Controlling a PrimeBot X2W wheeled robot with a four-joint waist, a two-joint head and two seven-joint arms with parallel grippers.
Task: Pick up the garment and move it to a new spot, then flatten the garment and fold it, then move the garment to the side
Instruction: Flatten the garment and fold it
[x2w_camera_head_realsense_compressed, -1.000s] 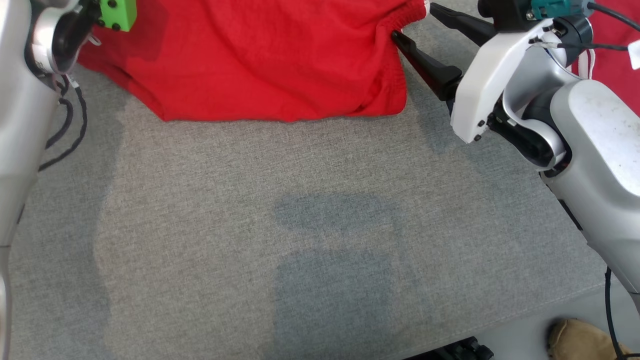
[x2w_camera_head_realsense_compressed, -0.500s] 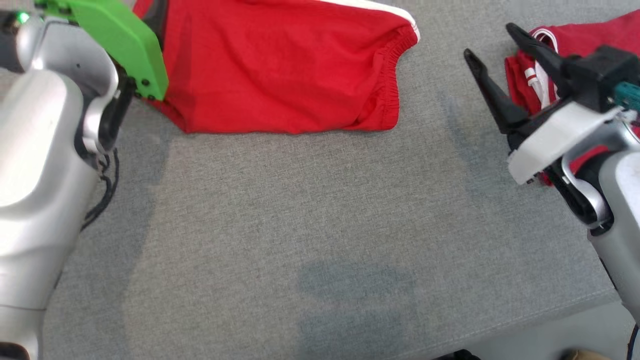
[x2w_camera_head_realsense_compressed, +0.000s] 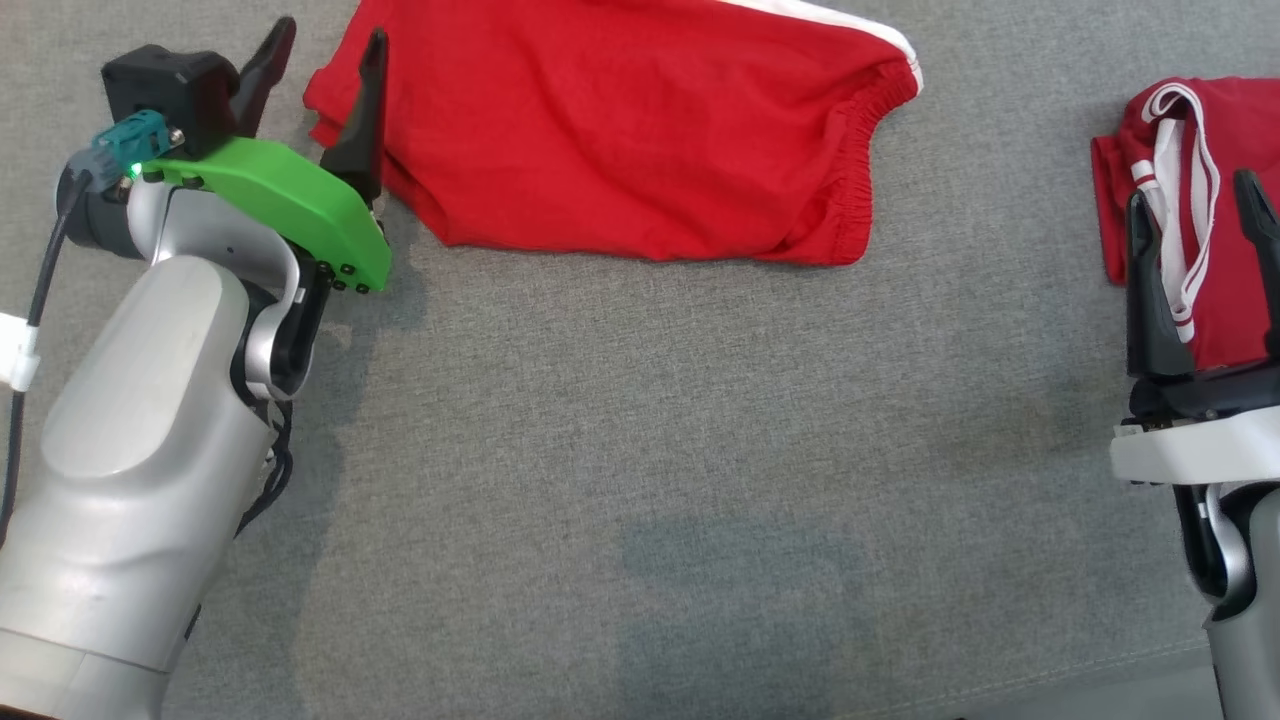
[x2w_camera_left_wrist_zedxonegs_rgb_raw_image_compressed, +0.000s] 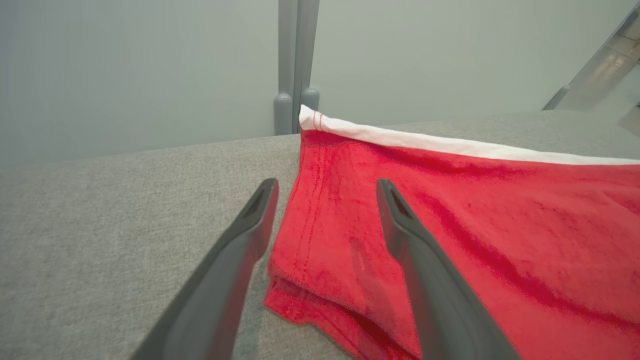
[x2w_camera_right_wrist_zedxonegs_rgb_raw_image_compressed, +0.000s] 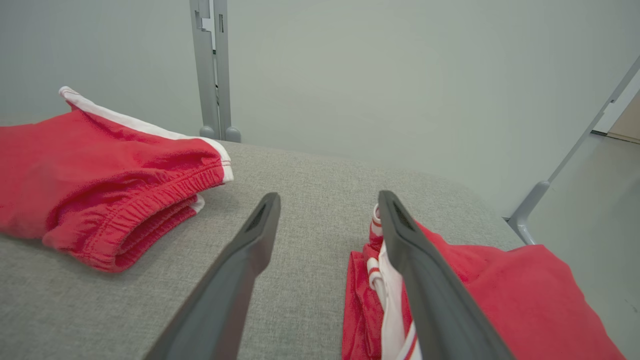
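Red garment (x2w_camera_head_realsense_compressed: 640, 130) lies folded by the table's (x2w_camera_head_realsense_compressed: 640, 420) far edge, waistband end twd the right, white stripe along its far side. L claw (x2w_camera_head_realsense_compressed: 331, 32) spread wide at the garment's left end: one finger over the red cloth, other over bare grey. R claw (x2w_camera_head_realsense_compressed: 1190, 190) spread wide near the right edge, over a 2nd red-and-white garment (x2w_camera_head_realsense_compressed: 1240, 110), well apart from the 1st

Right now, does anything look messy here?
Only a little. The shorts lie folded and fairly flat, with some wrinkles. The red pile at the right is bunched up, its white-striped band twisted on top. Nothing looks torn or spilled.
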